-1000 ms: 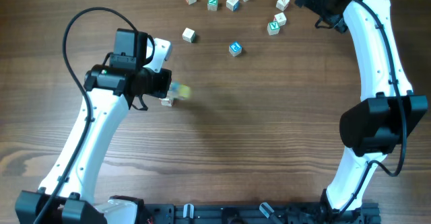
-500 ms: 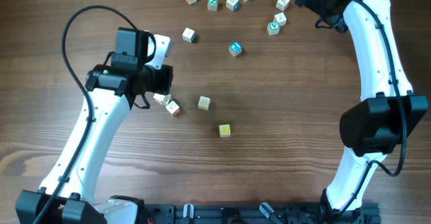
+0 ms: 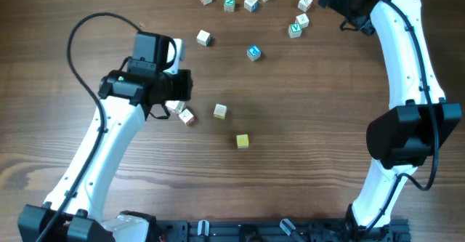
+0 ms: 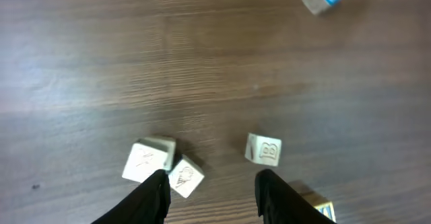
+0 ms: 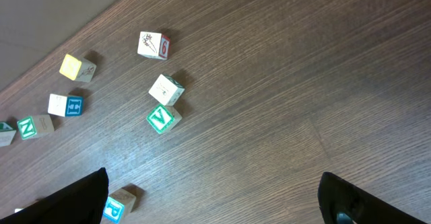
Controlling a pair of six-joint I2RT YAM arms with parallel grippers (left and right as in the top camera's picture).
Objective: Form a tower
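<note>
The tower lies as four separate cubes flat on the wooden worktop, none resting on another. The pale yellow cube sits nearest the front edge. A white lettered cube lies apart from it. A red-marked cube touches a fourth pale cube below my left pincer. That pincer hangs well above the pair with its fingers apart and nothing between them; the red-marked cube lies below one fingertip. A blue-marked cube and a plain white one sit farther back. A loose scatter of letter cubes is strung along the far edge. My right pincer hovers over that scatter's right end, spread wide and empty above a green-lettered cube.
</note>
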